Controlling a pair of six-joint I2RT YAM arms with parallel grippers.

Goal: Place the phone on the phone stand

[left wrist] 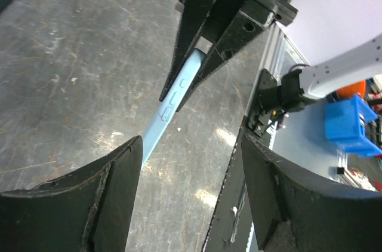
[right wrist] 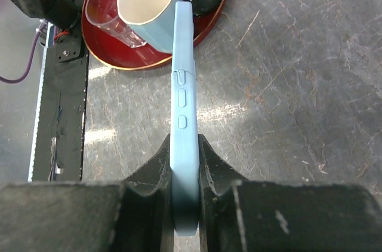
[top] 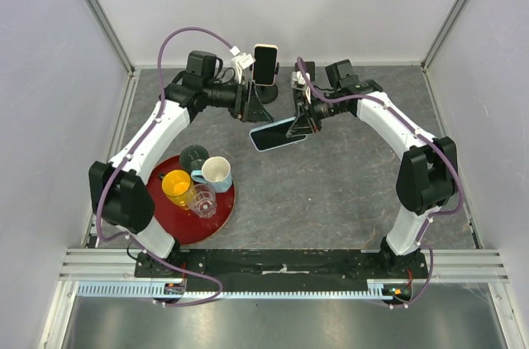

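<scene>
Beyond the red tray (top: pixel 221 215), off its far right corner, your right gripper (top: pixel 299 124) is clenched on one end of the light-blue phone (top: pixel 277 136). The free end points back toward the tray, and the button edge faces your right wrist camera. You cannot tell whether the phone's low end touches the table. Your left gripper (left wrist: pixel 192 144) hangs further from the tray than the phone. Its fingers are part open at the phone's edge, and it looks straight at the phone. The black phone stand (top: pixel 266 94) sits just past that gripper, further again from the tray, carrying an upright pale-rimmed dark panel. On the tray stand a blue mug (top: pixel 215 172), a yellow cup (top: pixel 176 186), a clear glass (top: pixel 202 199) and a dark cup (top: pixel 195 155).
</scene>
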